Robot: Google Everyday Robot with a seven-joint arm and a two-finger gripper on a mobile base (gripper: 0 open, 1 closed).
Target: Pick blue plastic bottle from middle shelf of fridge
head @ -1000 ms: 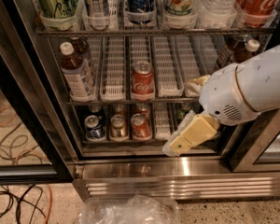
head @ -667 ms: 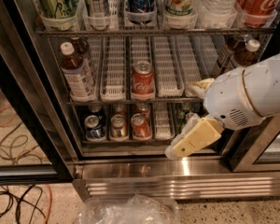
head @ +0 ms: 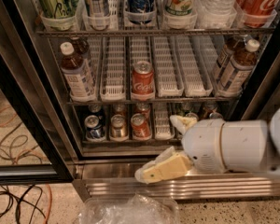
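The blue plastic bottle (head: 77, 73) stands at the left end of the middle shelf (head: 168, 98) of the fridge (head: 23, 83). It holds dark drink and has a white cap and a pale label. A like bottle (head: 235, 66) stands at the right end. A red cola can (head: 143, 80) stands in the middle lane. My gripper (head: 158, 148) is open and empty, low in front of the fridge's ribbed steel base (head: 130, 188). It is well below and to the right of the left bottle.
The top shelf (head: 154, 31) carries several large bottles and cans. The bottom rack holds several small cans (head: 116, 127). My white arm (head: 233, 146) covers the lower right. A crumpled plastic bag (head: 126, 210) lies on the floor in front, and cables (head: 14, 134) lie at the left.
My arm and gripper have dropped lower, from in front of the bottom rack to in front of the steel base. The bottles and cans have not moved.
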